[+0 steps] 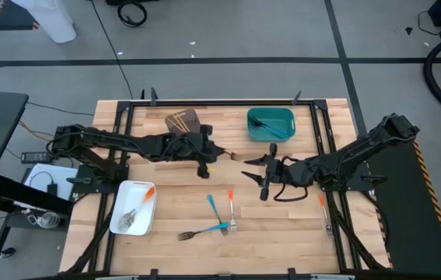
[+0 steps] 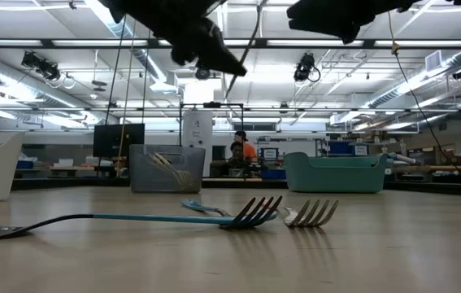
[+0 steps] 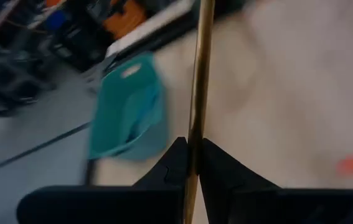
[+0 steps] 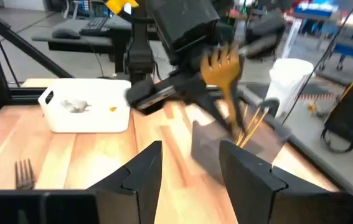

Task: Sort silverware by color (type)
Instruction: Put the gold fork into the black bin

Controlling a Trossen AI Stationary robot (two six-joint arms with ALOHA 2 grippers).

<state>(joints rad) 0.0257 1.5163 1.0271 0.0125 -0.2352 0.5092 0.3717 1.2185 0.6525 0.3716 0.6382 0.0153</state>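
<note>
My left gripper (image 1: 216,153) is over the table's middle, shut on a gold fork (image 1: 234,156) whose tines (image 4: 221,64) show in the right wrist view. My right gripper (image 1: 247,166) is open and empty, just right of the fork, facing the left gripper. A grey tray (image 1: 183,122) holds gold forks. A teal tray (image 1: 271,124) holds blue forks. A white tray (image 1: 133,208) holds an orange-handled fork with a silver metal head. Two blue forks (image 1: 214,206) (image 1: 204,231) and an orange fork (image 1: 230,210) lie flat near the front. My left gripper pinches the gold fork's slim handle (image 3: 195,127) between its two fingertips (image 3: 175,158). The handle runs along the fingers and sticks out ahead of them. The fork is lifted clear of the table, its tines toward my right gripper.
Another orange fork (image 1: 323,210) lies by the table's right rail. Black frame rails run along the table's left and right sides. In the low view a person sits far behind the table, in the room beyond.
</note>
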